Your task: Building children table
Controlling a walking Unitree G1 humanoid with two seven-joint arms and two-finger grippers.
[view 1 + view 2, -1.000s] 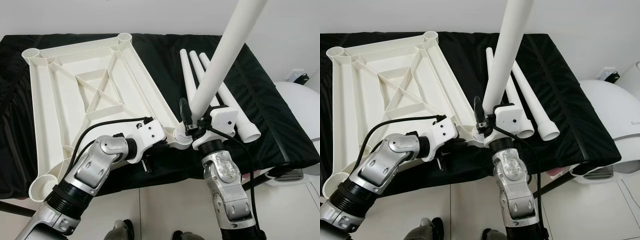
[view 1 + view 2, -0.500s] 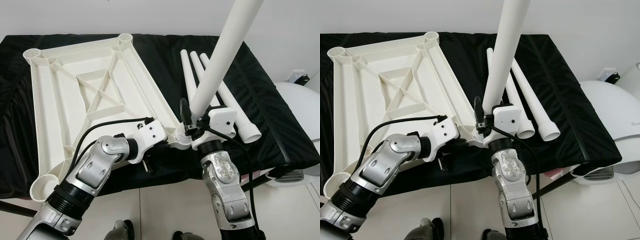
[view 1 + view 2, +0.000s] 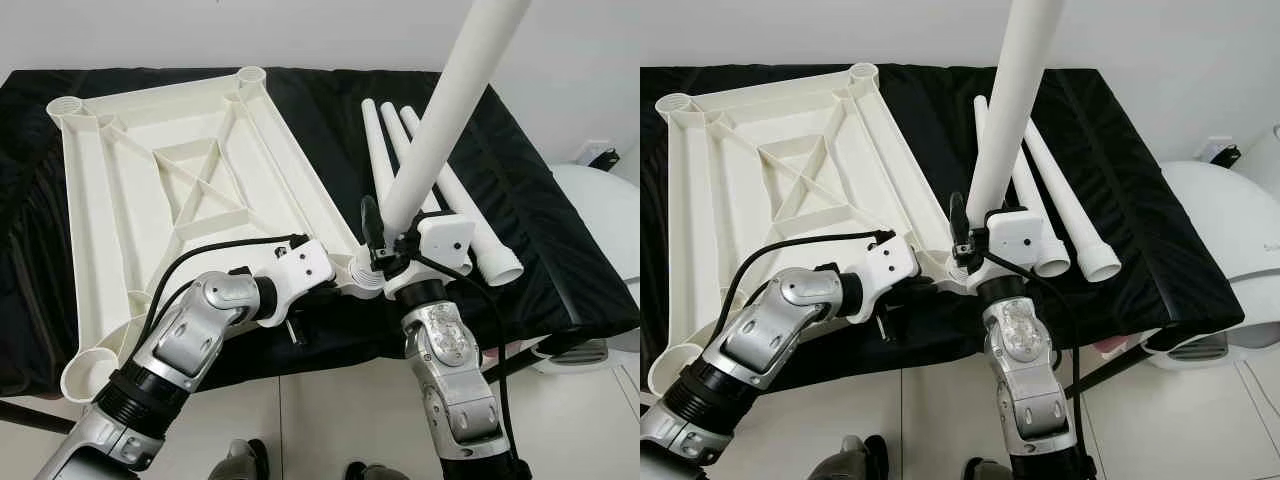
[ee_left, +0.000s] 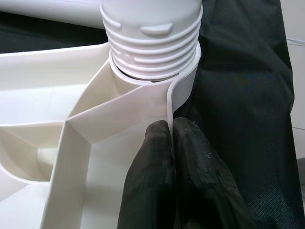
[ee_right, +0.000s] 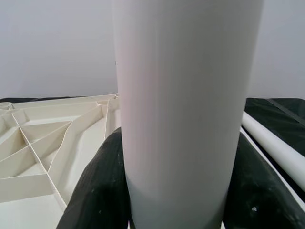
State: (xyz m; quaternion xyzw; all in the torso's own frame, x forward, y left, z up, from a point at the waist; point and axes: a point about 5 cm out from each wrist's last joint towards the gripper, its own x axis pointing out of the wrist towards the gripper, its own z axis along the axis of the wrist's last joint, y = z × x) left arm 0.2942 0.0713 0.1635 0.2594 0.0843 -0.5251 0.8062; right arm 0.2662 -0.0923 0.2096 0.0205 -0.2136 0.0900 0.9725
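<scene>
While the left gripper pinches the rim of the upturned white tabletop to steady it on the black-covered bench, the right gripper clamps an upright leg — threads entering the corner socket, likely for screwing in; three legs wait alongside.

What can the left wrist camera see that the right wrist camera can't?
The left wrist view alone shows the leg's threaded end sitting in the tabletop's corner socket, with the left pincer pinching the rim below it. The right wrist view alone shows the right pincer clamped around the smooth leg, and a spare leg lying beside. Both show the white ribbed tabletop and black cloth.
</scene>
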